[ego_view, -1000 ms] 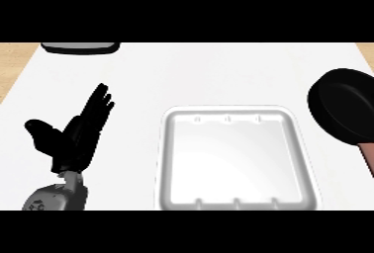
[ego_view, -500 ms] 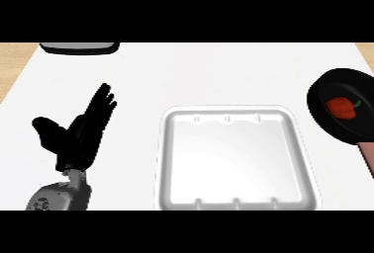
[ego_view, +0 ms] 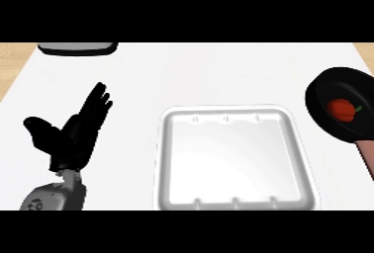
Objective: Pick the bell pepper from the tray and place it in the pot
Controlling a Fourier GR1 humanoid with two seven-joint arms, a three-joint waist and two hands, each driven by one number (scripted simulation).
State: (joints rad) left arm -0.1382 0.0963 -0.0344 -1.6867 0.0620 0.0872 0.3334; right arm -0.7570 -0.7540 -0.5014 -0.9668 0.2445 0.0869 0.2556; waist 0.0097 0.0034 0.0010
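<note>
The small red bell pepper (ego_view: 343, 108) lies inside the black round pot (ego_view: 340, 109) at the table's (ego_view: 182, 74) right; the white plastic tray (ego_view: 234, 158) holds nothing. Left hand (ego_view: 70, 133) rests with fingers released; the right hand is unseen. Little risk remains, perhaps the pepper rolling.

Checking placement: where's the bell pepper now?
In the head view, the bell pepper lies inside the black pot at the right edge, right of the white tray.

Open counter (ego_view: 219, 74) between tray (ego_view: 166, 163) and pot (ego_view: 321, 113).
</note>
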